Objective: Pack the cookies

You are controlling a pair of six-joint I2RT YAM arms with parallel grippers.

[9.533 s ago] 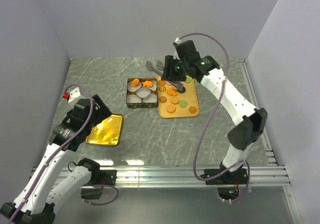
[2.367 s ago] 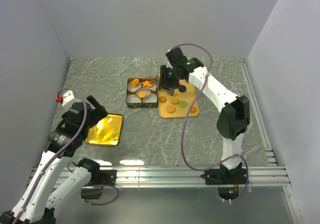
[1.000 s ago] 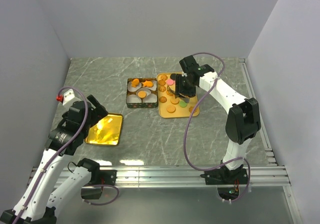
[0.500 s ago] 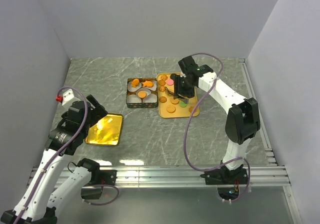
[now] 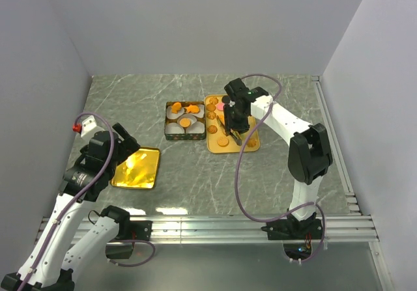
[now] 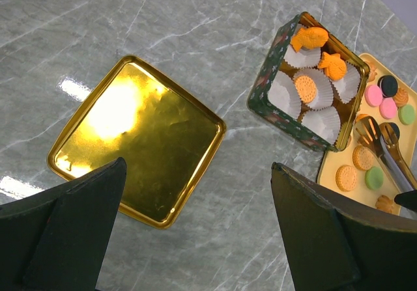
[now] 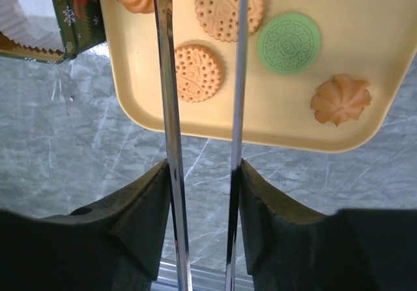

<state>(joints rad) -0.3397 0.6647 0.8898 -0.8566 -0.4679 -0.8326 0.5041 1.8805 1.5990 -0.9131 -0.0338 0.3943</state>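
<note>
The right pincer (image 7: 202, 196) is clamped on a pair of metal tongs (image 7: 166, 109), pressing their two thin blades to a narrow gap. The blades reach out over the near part of a yellow tray (image 7: 339, 37). Most of the cookies (image 7: 195, 73) lie loose on this tray: round golden ones, a green one and a flower-shaped one near its front edge, with pink and black ones farther back. One round golden cookie lies partly between the blades, though whether they touch it cannot be told. Just left of the tray stands a green tin (image 6: 260, 89) lined with white paper cups (image 6: 283, 89), a few of which hold orange cookies. The left pincer (image 6: 195, 239) hangs wide and empty-handed above a gold lid (image 6: 140, 141) lying on the table (image 5: 195, 180), well to the left of the tin.
</note>
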